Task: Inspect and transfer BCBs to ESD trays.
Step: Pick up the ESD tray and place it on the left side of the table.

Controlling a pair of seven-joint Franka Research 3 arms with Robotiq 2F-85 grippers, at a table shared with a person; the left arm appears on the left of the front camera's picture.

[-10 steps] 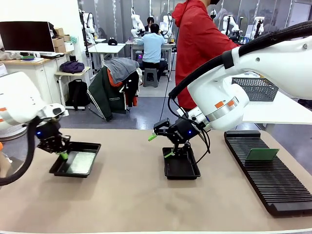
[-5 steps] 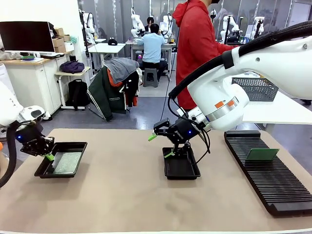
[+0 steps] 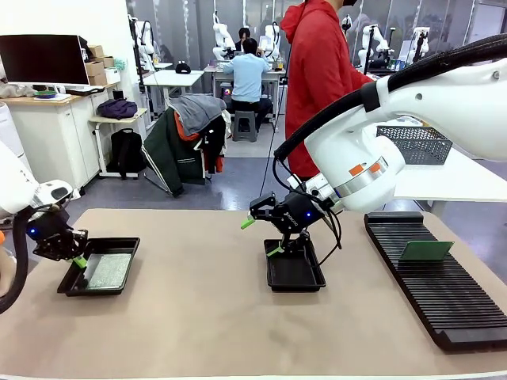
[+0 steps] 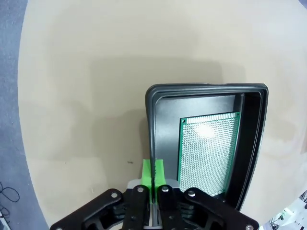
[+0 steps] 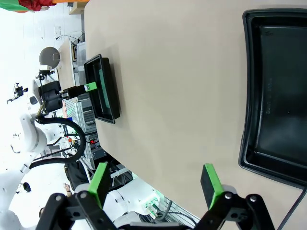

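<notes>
We see a tan counter with a white robot arm at each side. Near its left edge, the left end effector has its green pads pressed together on the side wall of the left ESD tray, pinching that rim. A green BCB lies flat on this tray's floor, nearer the wall opposite the pinched one. Near the middle, the right end effector hangs with its fingers spread wide, holding nothing, just above the far end of the second ESD tray, whose black floor is bare. At the right, a second BCB stands in a long ribbed rack. A person in red stands beyond the counter
</notes>
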